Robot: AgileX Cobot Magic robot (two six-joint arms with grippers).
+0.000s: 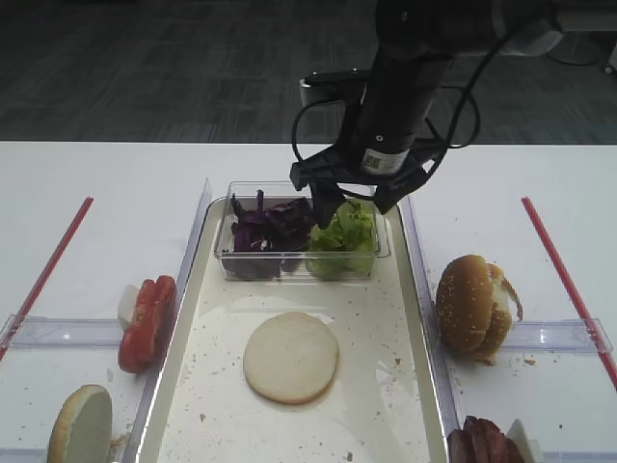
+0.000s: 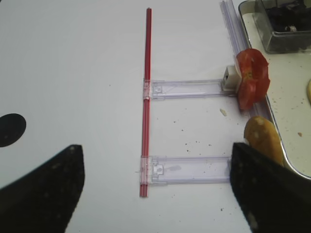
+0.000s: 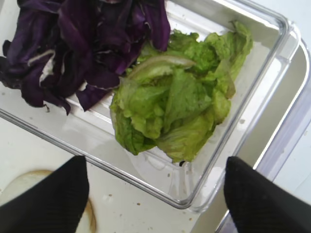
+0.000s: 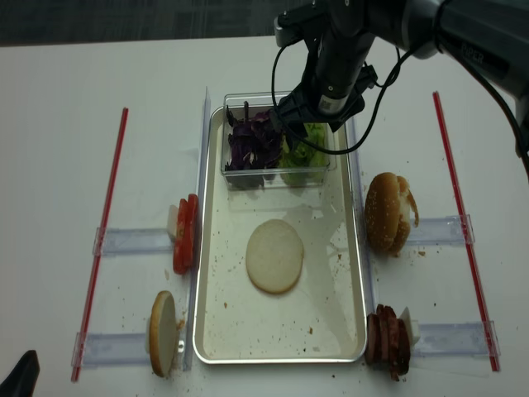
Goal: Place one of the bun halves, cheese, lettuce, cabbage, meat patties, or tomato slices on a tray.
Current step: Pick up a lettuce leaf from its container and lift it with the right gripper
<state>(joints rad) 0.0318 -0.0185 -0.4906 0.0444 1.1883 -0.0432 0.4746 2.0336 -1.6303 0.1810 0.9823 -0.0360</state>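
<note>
A pale flat bun half (image 1: 290, 357) lies in the middle of the metal tray (image 1: 422, 328). At the tray's far end a clear tub (image 1: 224, 253) holds purple cabbage (image 1: 270, 227) and green lettuce (image 1: 344, 231). My right gripper (image 1: 352, 203) hangs open just above the lettuce (image 3: 175, 107), its fingertips (image 3: 53, 199) wide apart and empty. Tomato slices (image 1: 147, 323) and a bun half (image 1: 82, 424) stand left of the tray; sesame buns (image 1: 472, 306) and meat patties (image 1: 482, 446) stand on its right. My left gripper (image 2: 155, 189) is open over bare table. No cheese shows.
Red strips (image 1: 48, 265) (image 1: 564, 275) mark both sides of the white table. Clear plastic holders (image 2: 187, 89) (image 2: 187, 170) run from the left strip towards the tray. A tall clear rail (image 1: 198, 217) borders the tray's left side. Crumbs speckle the tray floor.
</note>
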